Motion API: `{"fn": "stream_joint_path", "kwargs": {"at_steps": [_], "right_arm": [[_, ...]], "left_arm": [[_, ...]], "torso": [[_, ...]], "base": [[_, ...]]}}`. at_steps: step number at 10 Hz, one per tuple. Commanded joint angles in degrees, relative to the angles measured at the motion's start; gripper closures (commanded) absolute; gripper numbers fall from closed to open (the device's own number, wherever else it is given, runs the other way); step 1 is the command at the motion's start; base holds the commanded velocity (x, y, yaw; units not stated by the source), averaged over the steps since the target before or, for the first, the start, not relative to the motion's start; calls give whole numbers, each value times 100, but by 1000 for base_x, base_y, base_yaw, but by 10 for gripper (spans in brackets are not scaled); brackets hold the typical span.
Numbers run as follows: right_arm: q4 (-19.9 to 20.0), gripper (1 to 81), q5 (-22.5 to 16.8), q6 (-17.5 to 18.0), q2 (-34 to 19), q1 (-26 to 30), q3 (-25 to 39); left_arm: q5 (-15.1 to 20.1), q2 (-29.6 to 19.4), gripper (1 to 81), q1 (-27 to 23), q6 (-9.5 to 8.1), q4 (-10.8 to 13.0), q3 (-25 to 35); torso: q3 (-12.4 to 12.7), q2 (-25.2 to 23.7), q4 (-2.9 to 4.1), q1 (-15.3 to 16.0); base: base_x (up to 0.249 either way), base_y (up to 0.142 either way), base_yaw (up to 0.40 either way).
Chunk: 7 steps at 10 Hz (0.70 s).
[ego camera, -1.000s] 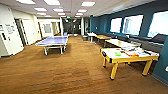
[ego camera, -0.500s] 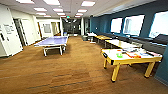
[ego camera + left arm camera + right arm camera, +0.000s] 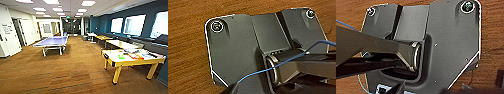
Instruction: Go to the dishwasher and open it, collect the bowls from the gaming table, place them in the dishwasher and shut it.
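Brown wood-look floor (image 3: pixel 75 72) fills a big room with blue walls and bright windows. On the right, close by, stands the long gaming table (image 3: pixel 112 57) with a smooth white top, yellow wooden legs and black corners. A small bright green bowl (image 3: pixel 121 56) sits on the table, next to some colourful flat things too blurry to name. Farther back on the left stands a blue ping-pong table (image 3: pixel 52 41). I cannot tell if either tool is spread or pressed together.
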Motion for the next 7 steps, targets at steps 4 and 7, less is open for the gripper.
{"fn": "stream_joint_path", "kwargs": {"at_steps": [4, 7], "right_arm": [[-12, 10, -280, -15, 21, 257, 19], [-12, 10, -280, -15, 21, 266, 19]], "left_arm": [[301, 11, 10, -322, 11, -36, -8], [301, 19, 10, -322, 19, -36, -8]], "torso": [[0, 2, 0, 0], [0, 0, 0, 0]], "base": [[161, 0, 0], [162, 0, 0]]}}
